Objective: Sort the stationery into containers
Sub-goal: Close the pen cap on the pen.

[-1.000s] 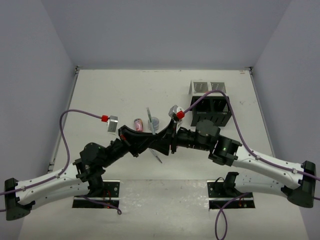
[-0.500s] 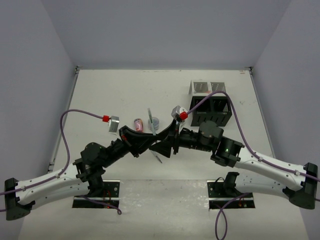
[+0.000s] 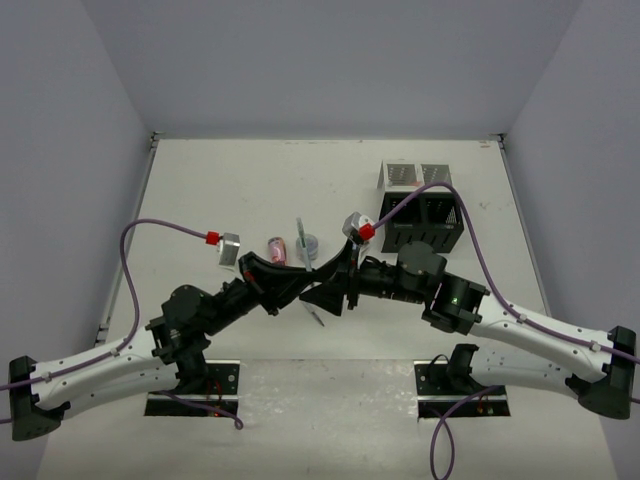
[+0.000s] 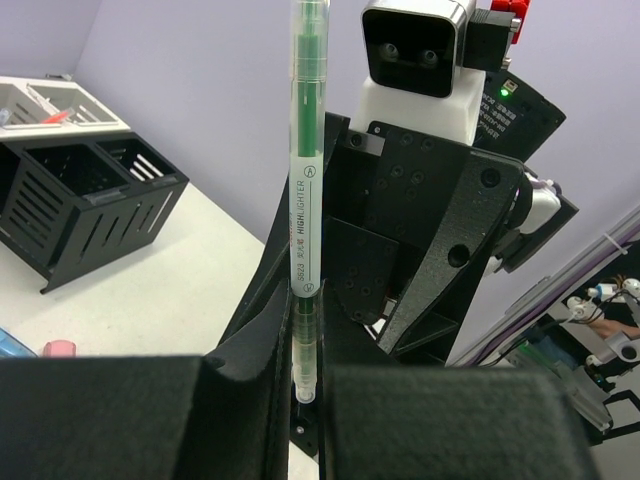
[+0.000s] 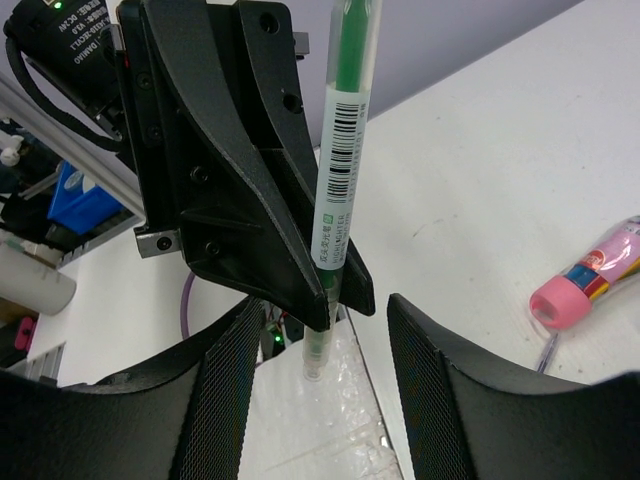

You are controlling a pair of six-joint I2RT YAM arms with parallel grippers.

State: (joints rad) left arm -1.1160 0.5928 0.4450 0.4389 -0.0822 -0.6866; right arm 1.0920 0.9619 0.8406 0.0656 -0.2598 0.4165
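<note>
Pinching green highlighter [image 4: 305, 200] in left gripper [image 4: 300, 375] — right gripper [image 5: 320, 350] agape around it.

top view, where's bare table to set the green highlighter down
Widest bare patch: the white table left of the pink marker, out to the left edge. Also the far strip left of the silver mesh organiser. Crowded: the centre, where the left arm and right arm meet by the round grey-blue pot, and the far right around the black mesh organiser.

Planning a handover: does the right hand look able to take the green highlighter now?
Probably yes: the right hand is open, fingers flanking the green highlighter, which the left hand clamps near one end.
</note>
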